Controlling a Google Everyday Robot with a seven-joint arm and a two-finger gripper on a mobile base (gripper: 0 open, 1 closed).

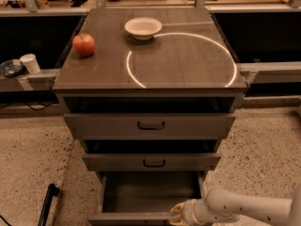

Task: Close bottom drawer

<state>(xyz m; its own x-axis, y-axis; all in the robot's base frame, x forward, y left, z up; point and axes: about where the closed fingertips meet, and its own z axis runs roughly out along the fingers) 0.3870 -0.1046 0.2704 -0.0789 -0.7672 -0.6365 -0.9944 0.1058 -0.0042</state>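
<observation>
Off the bench's left edge, on a lower ledge, we saw a white paper cup [31, 62] beside a dark dish [9, 68]. On the bench [178, 65] itself, a red apple [83, 44] sat near the left edge, about midway back. A white bowl [143, 28] stood towards the rear edge, left of centre, touching a thin white ring [229, 62] marked across the right half of the top.

Below the front edge, the top drawer [150, 125] and the middle drawer [151, 162] each stood slightly out. The bottom drawer [149, 192] was pulled furthest out beneath them, its grey tray open to view and its front panel at the lower border of the view.

On the floor below the front left corner lay a black rod-like object [47, 204].

The white arm [244, 208] reached in from the right, below the front right corner. Its gripper [178, 214] was at the right part of the bottom drawer's front panel, and we saw its yellowish fingers partly closed, pinching nothing.
</observation>
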